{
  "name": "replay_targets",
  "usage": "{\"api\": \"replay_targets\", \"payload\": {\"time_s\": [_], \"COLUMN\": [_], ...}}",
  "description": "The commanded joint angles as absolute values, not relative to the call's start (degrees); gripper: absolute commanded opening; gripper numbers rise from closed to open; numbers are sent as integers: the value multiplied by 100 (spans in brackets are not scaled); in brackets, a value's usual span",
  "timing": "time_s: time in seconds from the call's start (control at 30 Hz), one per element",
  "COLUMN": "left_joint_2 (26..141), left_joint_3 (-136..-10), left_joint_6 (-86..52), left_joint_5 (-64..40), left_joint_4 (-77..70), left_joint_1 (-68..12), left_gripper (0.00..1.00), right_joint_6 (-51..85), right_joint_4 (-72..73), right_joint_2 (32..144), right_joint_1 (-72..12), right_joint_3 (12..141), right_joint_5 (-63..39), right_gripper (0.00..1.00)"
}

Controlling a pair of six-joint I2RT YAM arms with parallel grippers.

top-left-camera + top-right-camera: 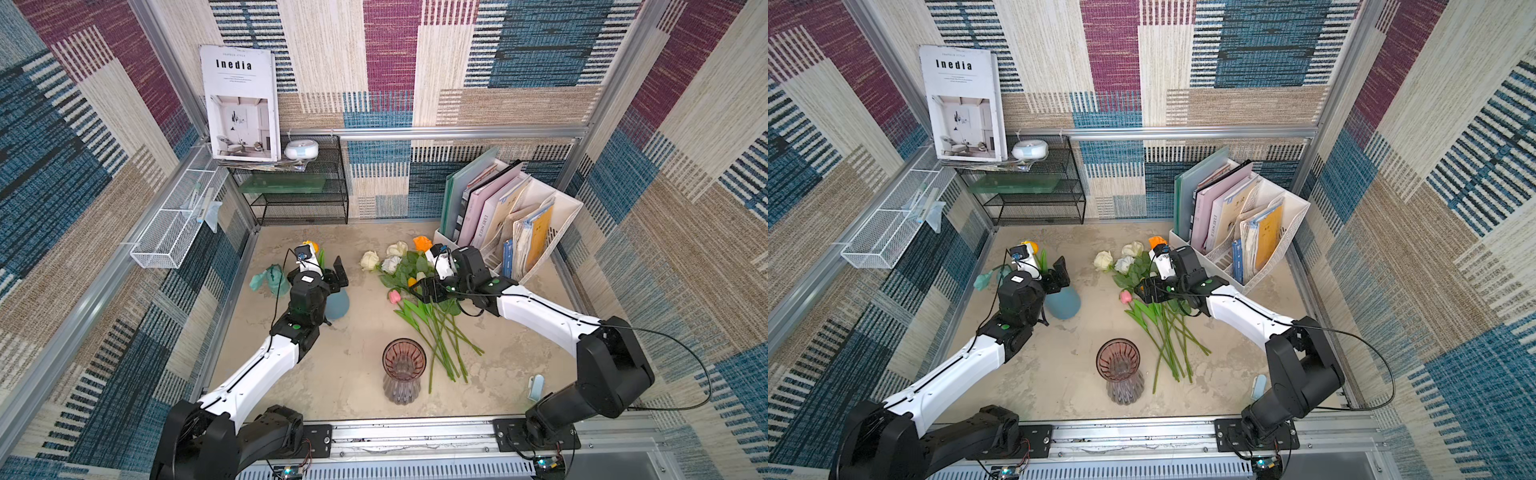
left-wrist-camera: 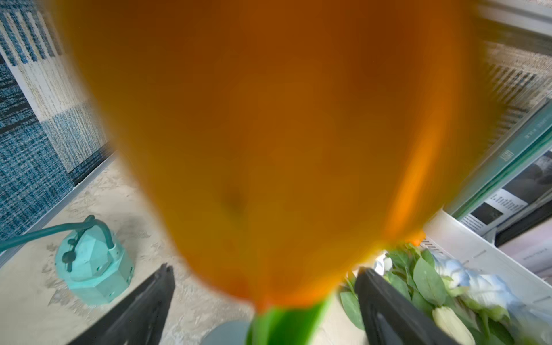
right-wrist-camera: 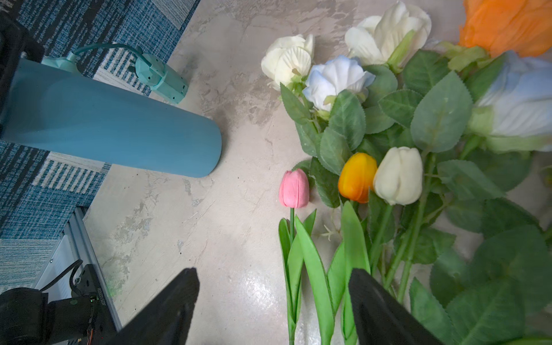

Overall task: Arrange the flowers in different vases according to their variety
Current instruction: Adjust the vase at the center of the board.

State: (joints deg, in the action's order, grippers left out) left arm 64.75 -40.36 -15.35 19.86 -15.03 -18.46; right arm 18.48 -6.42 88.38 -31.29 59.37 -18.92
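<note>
Two tools are spread open and hold nothing. The right tool (image 3: pixel 272 271) hangs low over the bunch of flowers (image 1: pixel 432 316) lying on the surface (image 1: pixel 332 374) right of centre. The pink tulip (image 3: pixel 294 188) lies under its gap at the bunch's left edge, with its head toward the far side and its stem running back toward the near right, so the jaws stand across the stem. This arm is stretched from its near-right base with the wrist tipped down. The left tool (image 2: pixel 265 270) stands released around the stem of an orange tulip (image 2: pixel 268 134) set upright in the blue vase (image 3: pixel 119 125) at the left, its arm reaching out from the near-left base. The purple ribbed glass vase (image 1: pixel 404 365) stands near and central, apparently empty. A pale-blue rose (image 3: pixel 334 79) lies at the bunch's far end. A short drop and a squeeze should take the pink stem.
</note>
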Motion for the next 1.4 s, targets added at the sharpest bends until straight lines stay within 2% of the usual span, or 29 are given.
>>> {"api": "replay_targets", "payload": {"time_s": [0.0,0.1,0.2,0.77,0.87,1.17,1.37], "left_joint_2": [6420,6413,6253,4918,4610,3847,3666], "left_joint_3": [-4709,-5330,-5526,-5601,-5439,-4582,-4133], "left_joint_6": [-1703,-1905,-2051,-2947,-3142,-3664,-3798], "left_joint_5": [2059,1895,1622,966,783,404,291], "left_joint_4": [5,1101,1556,2774,2982,3278,3296], "left_joint_1": [-1845,-1846,-1845,-1854,-1846,-1853,-1852], "left_gripper": [99,99,99,99,99,99,99], "right_joint_6": [1760,1828,1868,1806,1800,1790,1776], "right_joint_4": [-1008,-1311,-1377,-1301,-1279,-1220,-1218], "right_joint_2": [8786,8772,8737,8830,8951,9246,9504], "right_joint_1": [-3129,-3136,-3136,-3140,-3139,-3153,-3151], "right_joint_3": [5945,5879,5696,4988,4949,4938,5007], "right_joint_5": [-1583,-1414,-1475,-1793,-1830,-1774,-1633], "right_gripper": [83,78,72,38,35,34,38]}}
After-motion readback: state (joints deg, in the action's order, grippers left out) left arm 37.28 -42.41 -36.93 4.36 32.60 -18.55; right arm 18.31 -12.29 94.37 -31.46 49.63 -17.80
